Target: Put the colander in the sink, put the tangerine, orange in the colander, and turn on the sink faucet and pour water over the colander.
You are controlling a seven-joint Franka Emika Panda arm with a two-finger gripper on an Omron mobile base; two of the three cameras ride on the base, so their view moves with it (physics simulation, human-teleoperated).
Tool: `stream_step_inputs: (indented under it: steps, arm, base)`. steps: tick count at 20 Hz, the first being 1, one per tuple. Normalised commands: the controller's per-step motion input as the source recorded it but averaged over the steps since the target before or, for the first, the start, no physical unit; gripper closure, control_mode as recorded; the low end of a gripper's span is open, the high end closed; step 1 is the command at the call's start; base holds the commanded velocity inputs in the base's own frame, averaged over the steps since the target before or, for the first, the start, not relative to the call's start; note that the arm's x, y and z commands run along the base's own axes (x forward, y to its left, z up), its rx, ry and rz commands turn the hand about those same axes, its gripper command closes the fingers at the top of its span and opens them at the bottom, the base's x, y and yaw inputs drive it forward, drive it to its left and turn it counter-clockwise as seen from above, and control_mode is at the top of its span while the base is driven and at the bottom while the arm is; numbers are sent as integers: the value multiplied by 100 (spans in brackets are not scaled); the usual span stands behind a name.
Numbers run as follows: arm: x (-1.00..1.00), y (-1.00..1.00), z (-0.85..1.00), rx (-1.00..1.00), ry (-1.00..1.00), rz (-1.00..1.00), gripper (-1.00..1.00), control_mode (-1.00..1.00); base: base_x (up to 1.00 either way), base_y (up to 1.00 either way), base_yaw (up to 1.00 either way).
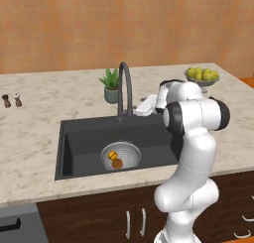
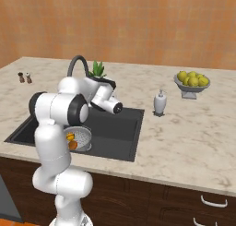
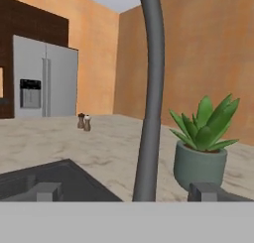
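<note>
Gripper point(image 3: 127, 191) spread wide, nothing between the fingertips point(image 3: 45, 191), held level and aimed at the upright neck of the sink faucet point(image 3: 150, 103). Faucet stem centred between the two tips, close ahead; contact cannot be told. Small potted succulent point(image 3: 201, 138) just right of the stem in the hand view, on the marble counter point(image 3: 99, 148). Two small shakers point(image 3: 83, 122) farther back on the counter, steel fridge point(image 3: 44, 76) behind them.

Colander point(image 1: 121, 155) seated in the sink point(image 1: 84, 143), near the front wall, roughly under the faucet spout. Two orange fruits inside: tangerine point(image 1: 112, 155) and orange point(image 1: 117, 163), touching; which is which uncertain. No stream seen at the spout. White soap dispenser point(image 2: 159, 103) right of the basin; footed bowl of yellow-green fruit point(image 2: 191, 82) well apart, far right.
</note>
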Motion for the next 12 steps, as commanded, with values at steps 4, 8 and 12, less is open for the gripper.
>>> stream_step_inputs:
  steps: [4,8,12]
  arm:
    - [45,-6,-25,0,0,0,-100,-100]
    - [43,-5,-32,0,0,0,-100,-100]
    - [40,0,-23,0,0,0,-100,-100]
  base:
    - [0,0,0]
    - [0,0,0]
    - [0,0,0]
